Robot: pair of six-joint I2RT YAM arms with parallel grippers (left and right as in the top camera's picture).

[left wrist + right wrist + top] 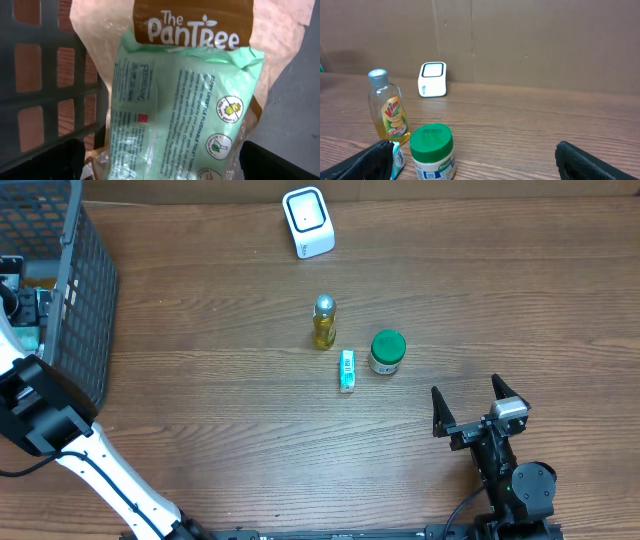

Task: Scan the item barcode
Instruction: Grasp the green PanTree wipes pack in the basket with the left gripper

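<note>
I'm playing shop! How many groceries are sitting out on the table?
3. The yellow soap bottle stands mid-table, the green-lidded jar is just right of it, and the small teal box lies nearer the robot. More may hide in the basket.

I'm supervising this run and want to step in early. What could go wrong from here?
The open left gripper hangs over a soft wipes pack lying on a PanTree bag in the basket: it might pinch both or slip. The bottle, jar and box sit close together, so the open right gripper reaching in could topple the bottle.
</note>
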